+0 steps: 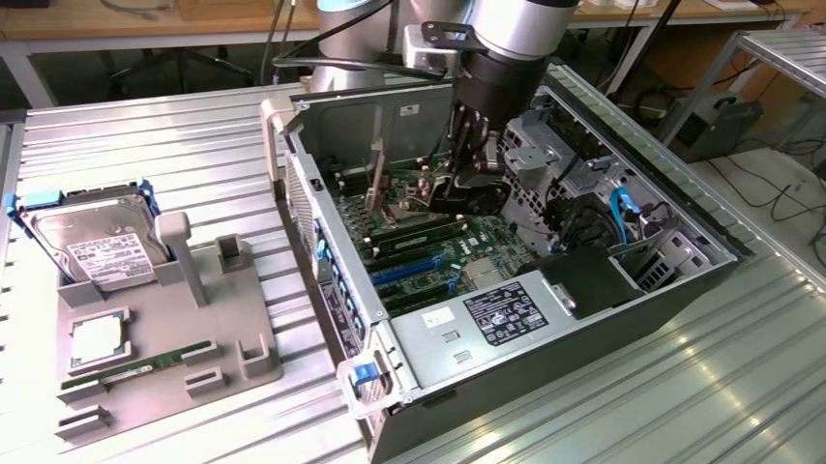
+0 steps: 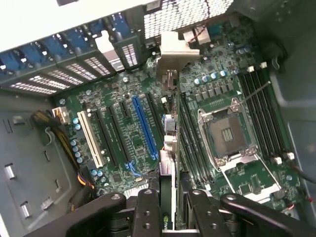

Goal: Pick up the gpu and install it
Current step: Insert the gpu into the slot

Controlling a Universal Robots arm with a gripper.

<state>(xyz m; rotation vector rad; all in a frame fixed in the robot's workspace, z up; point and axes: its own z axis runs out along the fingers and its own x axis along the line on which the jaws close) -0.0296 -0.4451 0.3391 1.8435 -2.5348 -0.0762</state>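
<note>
Clamped on the gpu (image 2: 167,170), held edge-on in the gripper (image 2: 170,215). Pickup done: sits inside the case (image 1: 671,300), low over the motherboard (image 2: 123,98), just beside the blue slot (image 2: 143,123), bracket (image 2: 174,49) toward the rear wall (image 1: 309,203) at the exterior view's left. Cannot tell whether seated in a slot; likely pressing home and letting go left

Bright light is glaring off the ribbed silver metal bench (image 1: 722,387) at the exterior view's right; the open black computer case (image 1: 620,338) is shading its green motherboard (image 1: 490,242).
</note>
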